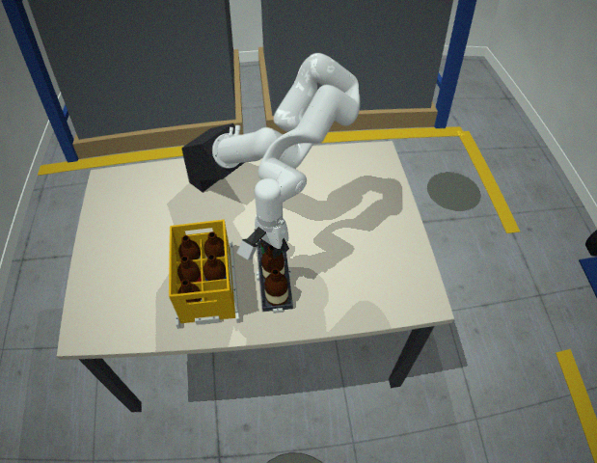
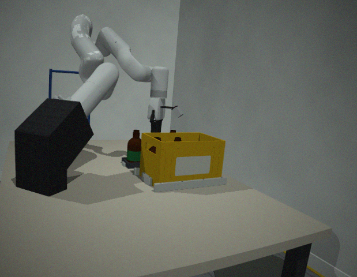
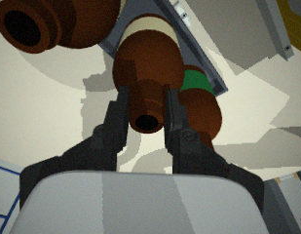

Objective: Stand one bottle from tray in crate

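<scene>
My gripper (image 1: pixel 271 247) (image 2: pixel 155 126) (image 3: pixel 147 100) is shut on the neck of the middle brown bottle (image 1: pixel 273 262) (image 3: pixel 147 63), which has a cream label and stands on the dark tray (image 1: pixel 262 293) (image 2: pixel 127 162) (image 3: pixel 194 51). A green-labelled bottle (image 2: pixel 134 147) (image 3: pixel 201 104) stands behind it on the tray. A third bottle (image 1: pixel 276 286) (image 3: pixel 48 19) stands at the tray's front end. The yellow crate (image 1: pixel 203 309) (image 2: pixel 160 161) is left of the tray and holds several bottles. Its front right cell (image 1: pixel 215 285) is empty. In the exterior view the crate hides the held bottle.
The arm's black base box (image 1: pixel 203 161) (image 2: pixel 47 143) sits at the back of the table, behind the crate. White brackets (image 2: pixel 187 184) hold the crate's foot. The narrow gap between crate and tray holds a white rail (image 1: pixel 233 279).
</scene>
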Controlling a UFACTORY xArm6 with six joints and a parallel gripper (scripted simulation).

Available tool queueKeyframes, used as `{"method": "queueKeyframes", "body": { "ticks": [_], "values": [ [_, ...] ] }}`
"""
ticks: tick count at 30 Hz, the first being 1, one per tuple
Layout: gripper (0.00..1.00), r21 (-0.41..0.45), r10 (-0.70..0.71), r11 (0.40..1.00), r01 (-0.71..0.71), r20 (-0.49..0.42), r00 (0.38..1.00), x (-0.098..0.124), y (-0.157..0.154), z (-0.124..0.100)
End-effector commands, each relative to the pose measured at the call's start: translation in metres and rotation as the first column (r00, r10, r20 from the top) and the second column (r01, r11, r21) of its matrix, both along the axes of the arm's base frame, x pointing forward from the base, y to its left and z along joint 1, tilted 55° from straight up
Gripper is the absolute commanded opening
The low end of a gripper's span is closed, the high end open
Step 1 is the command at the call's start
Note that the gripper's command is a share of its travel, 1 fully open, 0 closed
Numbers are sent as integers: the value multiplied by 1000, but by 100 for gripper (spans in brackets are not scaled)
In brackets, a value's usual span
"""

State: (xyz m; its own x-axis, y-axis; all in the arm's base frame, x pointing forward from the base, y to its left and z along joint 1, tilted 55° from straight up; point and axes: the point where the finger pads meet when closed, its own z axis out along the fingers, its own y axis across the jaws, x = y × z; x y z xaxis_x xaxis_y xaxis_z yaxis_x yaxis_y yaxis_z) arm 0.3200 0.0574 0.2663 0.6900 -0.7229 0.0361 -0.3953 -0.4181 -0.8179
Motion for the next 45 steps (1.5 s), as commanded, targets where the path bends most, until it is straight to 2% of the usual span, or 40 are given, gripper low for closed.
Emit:
{"method": "queueKeyframes", "body": {
  "ticks": [1,45],
  "values": [
    [0,0,0,1000,0,2,1000,-1,-1,2],
    [0,-1,0,1000,0,2,1000,-24,-20,20]
  ]
}}
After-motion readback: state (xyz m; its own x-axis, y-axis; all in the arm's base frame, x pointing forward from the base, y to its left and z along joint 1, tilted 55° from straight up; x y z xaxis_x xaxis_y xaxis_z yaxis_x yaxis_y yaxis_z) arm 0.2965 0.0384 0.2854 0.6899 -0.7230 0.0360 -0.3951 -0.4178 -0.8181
